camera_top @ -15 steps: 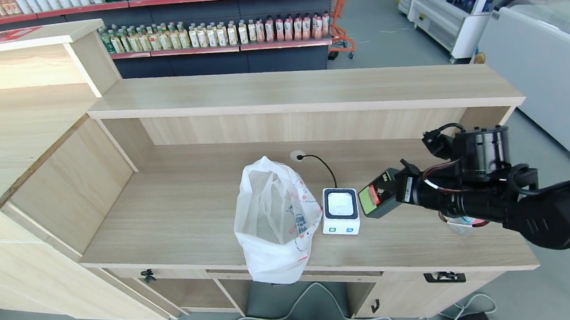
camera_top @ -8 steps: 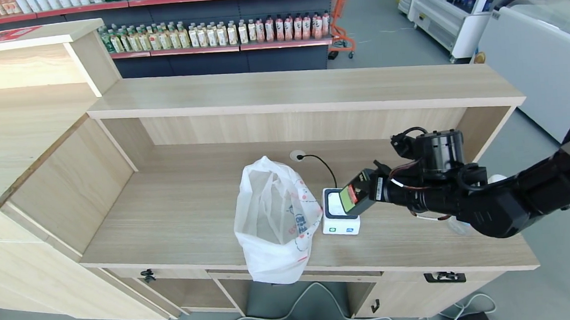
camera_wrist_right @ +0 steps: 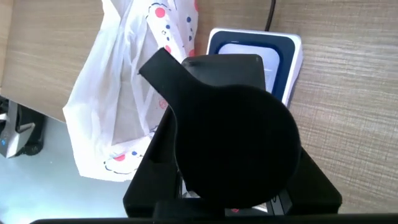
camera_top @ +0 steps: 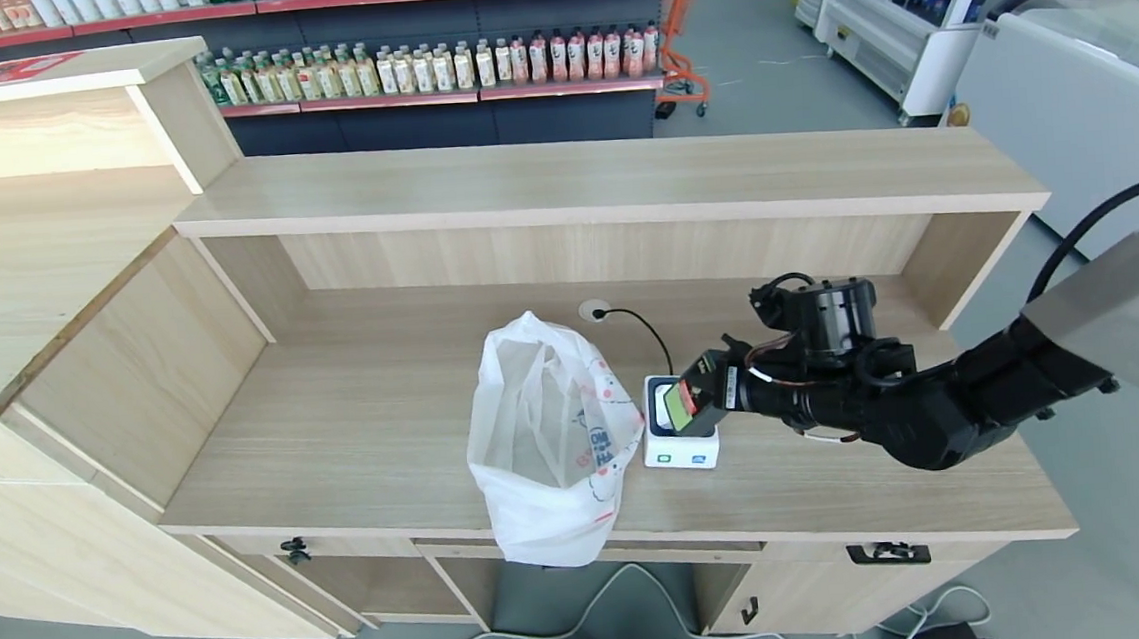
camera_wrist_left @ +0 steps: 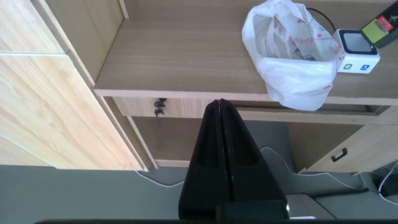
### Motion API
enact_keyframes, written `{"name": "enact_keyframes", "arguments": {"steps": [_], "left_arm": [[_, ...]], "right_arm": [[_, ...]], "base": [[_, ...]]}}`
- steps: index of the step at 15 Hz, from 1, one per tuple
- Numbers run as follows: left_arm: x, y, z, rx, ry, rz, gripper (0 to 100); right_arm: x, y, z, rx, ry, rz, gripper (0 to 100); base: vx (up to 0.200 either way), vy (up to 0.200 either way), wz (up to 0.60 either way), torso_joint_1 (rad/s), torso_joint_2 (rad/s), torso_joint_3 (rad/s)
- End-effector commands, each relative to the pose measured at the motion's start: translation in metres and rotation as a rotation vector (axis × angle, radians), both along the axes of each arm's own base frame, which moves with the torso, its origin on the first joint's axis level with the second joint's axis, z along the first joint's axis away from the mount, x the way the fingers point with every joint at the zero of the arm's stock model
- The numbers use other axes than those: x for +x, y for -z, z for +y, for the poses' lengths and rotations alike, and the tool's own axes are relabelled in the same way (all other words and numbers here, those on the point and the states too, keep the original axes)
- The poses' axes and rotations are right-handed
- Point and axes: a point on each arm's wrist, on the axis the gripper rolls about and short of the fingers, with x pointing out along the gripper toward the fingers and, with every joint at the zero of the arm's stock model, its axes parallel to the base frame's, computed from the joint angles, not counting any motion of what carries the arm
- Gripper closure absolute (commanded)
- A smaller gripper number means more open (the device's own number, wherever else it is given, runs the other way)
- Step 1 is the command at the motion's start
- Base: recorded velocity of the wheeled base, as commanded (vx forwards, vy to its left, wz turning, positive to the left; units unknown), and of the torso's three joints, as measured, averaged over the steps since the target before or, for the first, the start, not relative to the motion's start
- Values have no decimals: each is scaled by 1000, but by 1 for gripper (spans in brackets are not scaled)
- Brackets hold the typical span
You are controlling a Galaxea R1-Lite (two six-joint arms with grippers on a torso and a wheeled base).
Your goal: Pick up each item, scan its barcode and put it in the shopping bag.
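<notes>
While right claw [camera_top: 707, 392] pinches green box [camera_top: 679, 407] over scanner [camera_top: 681, 450], left claw [camera_wrist_left: 220, 111] hangs pressed together, off counter [camera_wrist_left: 186, 68].

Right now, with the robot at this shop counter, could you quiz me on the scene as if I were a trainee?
1. True or false: the right end effector holds a small box at the scanner.
2. The shopping bag stands: A) on the robot's left of the scanner; B) on its right; C) on the counter's top ledge.
3. Fill in: the left end effector, off the counter's edge, is ___ (open or shut).

Key: 1 true; 2 A; 3 shut.
</notes>
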Motion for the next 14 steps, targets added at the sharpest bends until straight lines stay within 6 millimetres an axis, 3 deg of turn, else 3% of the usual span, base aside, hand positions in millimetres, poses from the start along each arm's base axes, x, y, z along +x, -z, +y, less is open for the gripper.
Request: {"name": "enact_keyframes", "arguments": {"steps": [1, 14], "left_arm": [[0, 0, 0, 0, 0, 0, 100], [0, 0, 0, 0, 0, 0, 100]], "right_arm": [[6, 9, 6, -5, -8, 11, 100], [25, 25, 21, -21, -41, -6, 100]], "base": [[0, 0, 0, 0, 0, 0], [0, 0, 0, 0, 0, 0]]}}
